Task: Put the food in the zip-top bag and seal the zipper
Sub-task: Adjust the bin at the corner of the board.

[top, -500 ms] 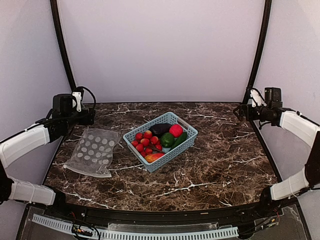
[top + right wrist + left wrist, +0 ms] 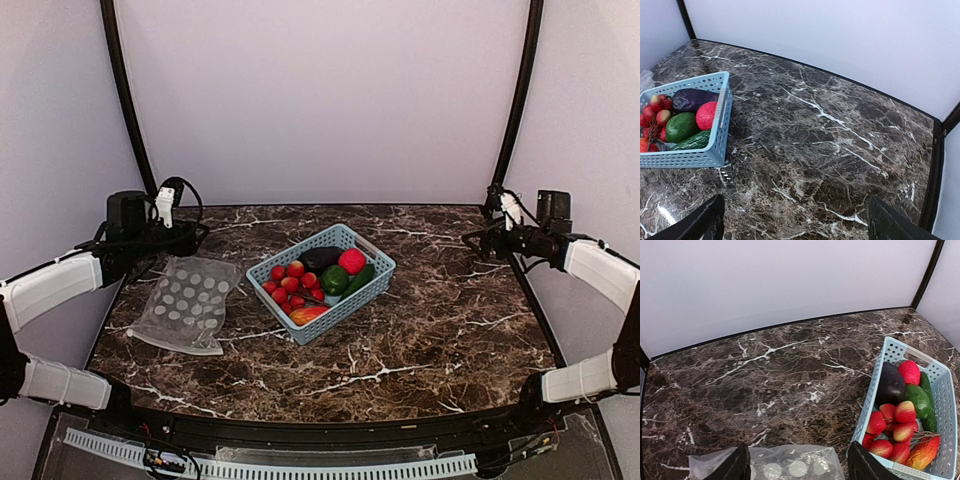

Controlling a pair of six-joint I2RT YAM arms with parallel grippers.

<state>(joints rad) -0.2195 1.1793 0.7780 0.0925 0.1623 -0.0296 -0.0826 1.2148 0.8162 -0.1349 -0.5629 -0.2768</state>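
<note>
Clear zip-top bag (image 2: 188, 303) by bench (image 2: 420, 340) left edge: prob thin, floppy, slick; pinch an edge. Both empty: left hand (image 2: 800, 467) part open & right hand (image 2: 795, 225) wide.

The surface (image 2: 430, 320) is dark brown marble with white veins. The basket (image 2: 345, 310) is light blue and slotted. The bag (image 2: 188, 300) is clear with white dots. Tomatoes (image 2: 292, 283) red, eggplant (image 2: 320, 258) dark purple, pepper (image 2: 334, 280) green, cucumber (image 2: 360, 277) darker green.
</note>
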